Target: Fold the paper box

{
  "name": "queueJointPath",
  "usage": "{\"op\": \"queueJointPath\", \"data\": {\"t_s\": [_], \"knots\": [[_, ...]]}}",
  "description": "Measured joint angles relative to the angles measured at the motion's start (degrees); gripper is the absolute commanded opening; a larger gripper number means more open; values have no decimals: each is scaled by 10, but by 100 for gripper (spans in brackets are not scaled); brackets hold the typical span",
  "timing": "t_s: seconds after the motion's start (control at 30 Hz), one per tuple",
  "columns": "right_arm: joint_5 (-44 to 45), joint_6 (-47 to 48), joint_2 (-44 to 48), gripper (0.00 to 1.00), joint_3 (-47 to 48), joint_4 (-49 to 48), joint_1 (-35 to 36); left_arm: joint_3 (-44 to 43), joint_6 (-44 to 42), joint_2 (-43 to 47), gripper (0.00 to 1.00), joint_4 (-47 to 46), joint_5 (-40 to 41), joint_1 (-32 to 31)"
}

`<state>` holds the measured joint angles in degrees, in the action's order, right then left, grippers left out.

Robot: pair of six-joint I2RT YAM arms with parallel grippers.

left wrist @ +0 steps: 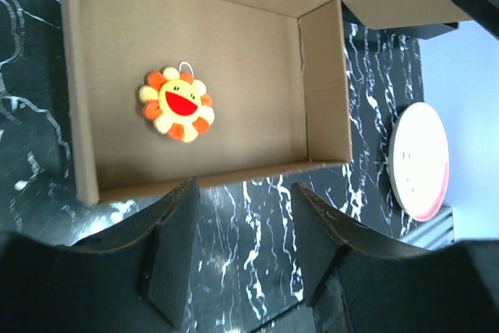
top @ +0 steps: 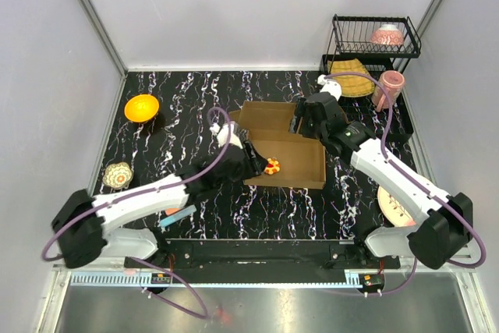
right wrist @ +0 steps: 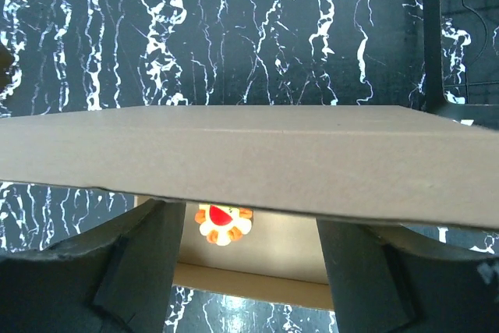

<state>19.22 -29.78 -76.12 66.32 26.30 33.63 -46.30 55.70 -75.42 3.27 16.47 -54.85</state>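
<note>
The paper box (top: pixel 284 183) is a brown cardboard tray in the middle of the table, its lid flap (top: pixel 269 117) raised at the back. An orange flower toy (top: pixel 272 166) lies inside it. My left gripper (top: pixel 251 159) hangs open at the box's left wall. In the left wrist view the open fingers (left wrist: pixel 181 216) are over bare table just outside the box wall (left wrist: pixel 323 91), with the toy (left wrist: pixel 178 104) beyond. My right gripper (top: pixel 300 120) is at the lid's right end, open. In the right wrist view the lid (right wrist: pixel 249 154) crosses the frame and hides the fingertips (right wrist: pixel 148 232).
An orange bowl (top: pixel 141 107) and a patterned bowl (top: pixel 118 175) sit at the left. At the back right a wire rack (top: pixel 374 51) holds a pink bowl (top: pixel 387 35), with a pink cup (top: pixel 389 87) beside it. A pink-rimmed plate (top: pixel 394 204) lies near the right arm.
</note>
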Motion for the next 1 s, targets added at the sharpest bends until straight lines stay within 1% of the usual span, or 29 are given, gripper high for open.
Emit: {"op": "queueJointPath", "data": {"t_s": [0.1,0.13,0.23,0.27,0.37,0.43,0.53,0.67,0.87,1.0], "knots": [[-2,5,18,73,0,5,0,31,-17,94,55,25,30,-14],[-2,6,25,73,0,7,0,41,-23,128,57,32,40,-17],[-1,13,40,73,0,15,0,67,-53,209,77,40,85,-17],[1,16,44,73,1,17,0,77,-72,234,88,34,108,-17],[8,24,47,73,4,24,0,101,-150,268,97,5,155,-9],[9,28,47,73,7,27,0,108,-197,269,98,-14,167,0],[12,31,46,73,11,34,0,113,-285,255,99,-47,167,30],[12,32,32,73,27,36,0,113,-381,231,99,-101,141,73],[12,32,25,73,39,36,0,117,-485,184,98,-221,44,150],[11,32,25,73,39,36,0,120,-533,138,96,-280,-47,191]]}}
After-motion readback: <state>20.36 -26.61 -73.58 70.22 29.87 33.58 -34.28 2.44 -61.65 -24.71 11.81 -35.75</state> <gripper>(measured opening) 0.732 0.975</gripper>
